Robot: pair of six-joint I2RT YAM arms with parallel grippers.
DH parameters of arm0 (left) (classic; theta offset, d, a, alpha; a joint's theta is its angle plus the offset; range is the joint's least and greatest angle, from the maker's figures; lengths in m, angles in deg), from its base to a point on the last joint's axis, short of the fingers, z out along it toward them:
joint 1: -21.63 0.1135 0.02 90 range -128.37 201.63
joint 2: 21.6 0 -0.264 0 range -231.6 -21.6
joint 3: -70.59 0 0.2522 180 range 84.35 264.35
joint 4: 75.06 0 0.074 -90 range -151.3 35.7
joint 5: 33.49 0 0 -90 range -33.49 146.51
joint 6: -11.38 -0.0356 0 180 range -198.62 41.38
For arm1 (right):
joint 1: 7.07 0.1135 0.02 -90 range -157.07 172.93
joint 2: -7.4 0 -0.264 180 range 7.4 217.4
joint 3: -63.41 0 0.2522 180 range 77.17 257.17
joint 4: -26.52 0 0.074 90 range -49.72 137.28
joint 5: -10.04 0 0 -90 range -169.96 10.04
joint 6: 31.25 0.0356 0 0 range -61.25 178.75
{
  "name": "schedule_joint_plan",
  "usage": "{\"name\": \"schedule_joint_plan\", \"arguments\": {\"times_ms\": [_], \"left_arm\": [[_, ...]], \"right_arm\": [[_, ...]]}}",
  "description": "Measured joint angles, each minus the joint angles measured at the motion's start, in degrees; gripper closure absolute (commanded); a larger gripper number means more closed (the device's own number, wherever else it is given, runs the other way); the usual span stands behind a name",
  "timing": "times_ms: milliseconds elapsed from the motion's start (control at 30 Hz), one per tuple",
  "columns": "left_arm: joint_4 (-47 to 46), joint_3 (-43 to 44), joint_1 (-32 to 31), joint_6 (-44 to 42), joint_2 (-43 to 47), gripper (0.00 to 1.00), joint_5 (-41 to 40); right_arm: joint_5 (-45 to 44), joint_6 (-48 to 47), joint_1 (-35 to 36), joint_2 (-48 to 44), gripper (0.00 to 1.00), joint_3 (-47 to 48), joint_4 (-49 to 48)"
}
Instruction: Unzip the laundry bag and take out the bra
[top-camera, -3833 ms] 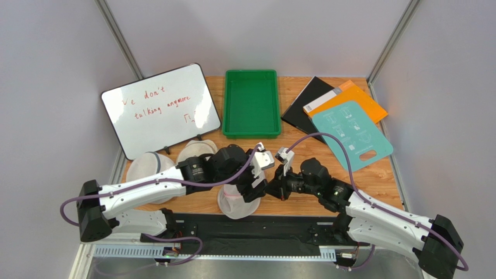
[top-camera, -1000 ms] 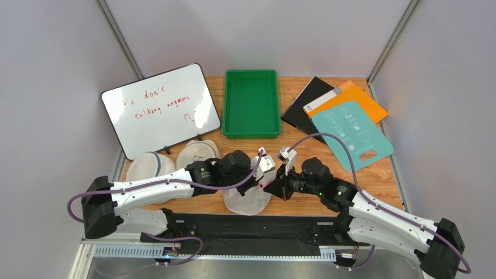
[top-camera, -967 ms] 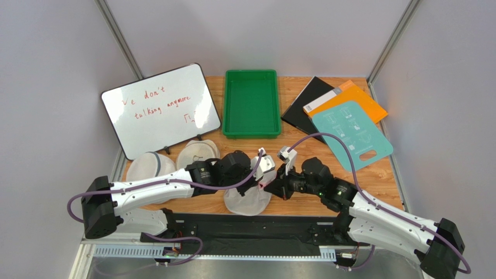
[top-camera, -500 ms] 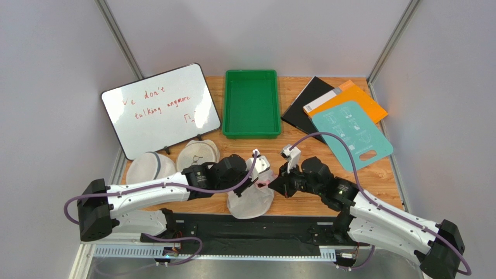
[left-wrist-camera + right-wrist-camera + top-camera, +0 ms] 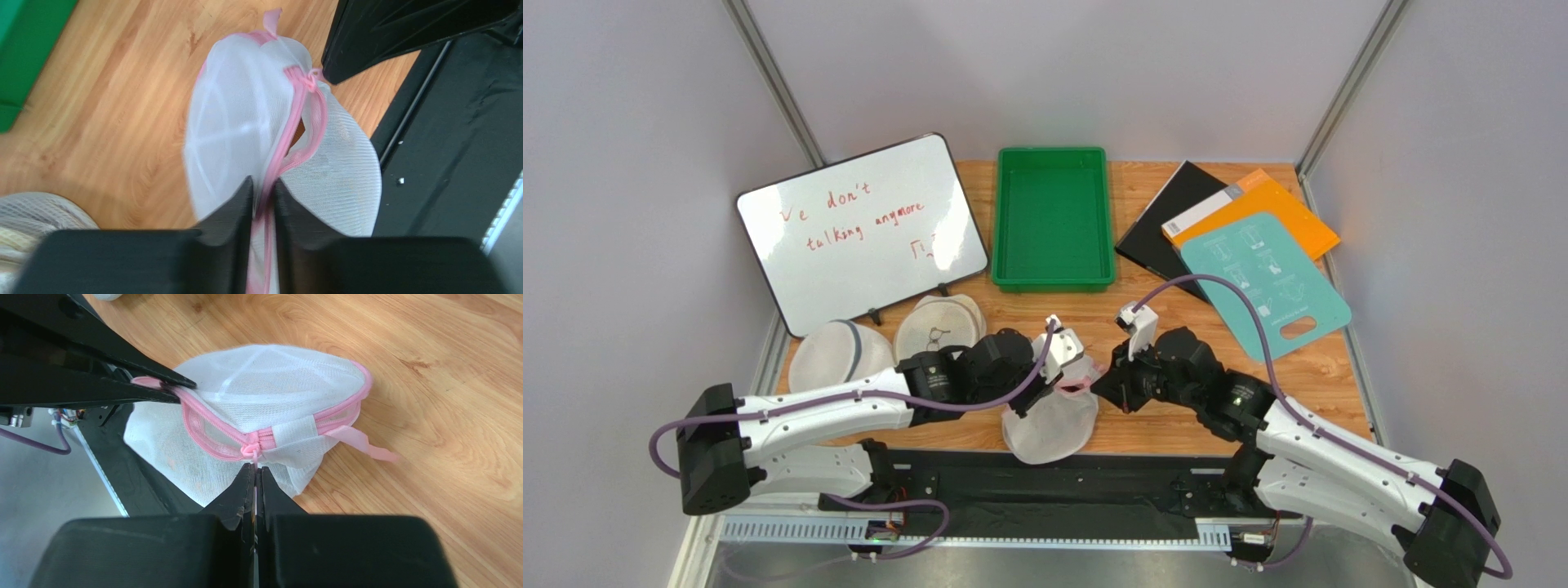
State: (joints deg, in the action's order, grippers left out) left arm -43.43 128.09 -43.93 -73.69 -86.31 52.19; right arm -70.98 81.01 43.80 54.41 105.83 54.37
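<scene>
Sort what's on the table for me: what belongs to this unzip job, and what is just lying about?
In the job: laundry bag; its zipper pull, pinched by the right gripper; left gripper, clamped on the bag's pink seam. Bra just visible.
Lying about: whiteboard, green tray, two plain mesh bags, black folder, orange folder, teal sheet.

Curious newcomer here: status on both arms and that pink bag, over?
Left tool shut on laundry bag, at pink trim. Right tool shut on zipper pull. Zipper partly open, bra just visible. Nothing blocking.
</scene>
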Motion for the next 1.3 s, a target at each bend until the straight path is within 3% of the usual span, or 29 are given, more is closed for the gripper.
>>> {"name": "schedule_joint_plan", "arguments": {"times_ms": [67,100,200,300,400,433,500,533,633,933,1100,1300], "left_arm": [[0.5,-0.09,0.04,0.09,0.39,0.38,0.44],[0.79,-0.2,0.07,0.61,0.7,0.27,0.74],[1.2,-0.22,0.17,2.54,1.73,0.15,0.66],[1.22,-0.17,0.2,5.11,3.67,0.08,-0.85],[2.16,0.7,1.03,9.4,5.49,0.08,-3.45],[2.64,1.2,1.88,11.17,5.77,0.08,-4.26],[3.3,1.53,3.87,15.47,6.36,0.08,-5.88],[3.76,1.31,4.7,17.35,6.75,0.08,-6.67],[4.22,-1.86,5.86,23.3,8.94,0.09,-8.2],[6.27,-10.21,5.88,34.84,11.26,0.11,-6.56],[3.28,-12.61,5.88,37.97,11.72,0.19,-3.85],[0.35,-12.76,5.88,39.65,8.76,0.46,0.04]], "right_arm": [[-0.98,0.0,-0.22,-0.02,1.0,0.37,1.75],[-1.62,0.02,-0.42,-0.07,1.0,0.57,3.15],[-3.93,0.42,-0.7,-1.18,1.0,0.68,7.02],[-5.88,0.94,-0.7,-3.41,0.94,0.68,10.47],[-8.17,2.03,-0.72,-5.49,0.72,0.68,13.2],[-8.66,2.51,-0.72,-5.84,0.5,0.68,13.92],[-9.64,3.56,-0.72,-6.23,0.36,0.74,15.5],[-10.05,3.89,-0.72,-6.36,0.23,0.76,16.31],[-11.17,4.9,-0.72,-7.04,0.16,0.81,18.75],[-12.44,4.9,-0.63,-7.63,0.13,8.17,23.1],[-12.41,3.78,0.11,-4.13,0.14,12.09,21.44],[-11.28,1.16,2.05,2.19,0.14,15.15,20.26]]}}
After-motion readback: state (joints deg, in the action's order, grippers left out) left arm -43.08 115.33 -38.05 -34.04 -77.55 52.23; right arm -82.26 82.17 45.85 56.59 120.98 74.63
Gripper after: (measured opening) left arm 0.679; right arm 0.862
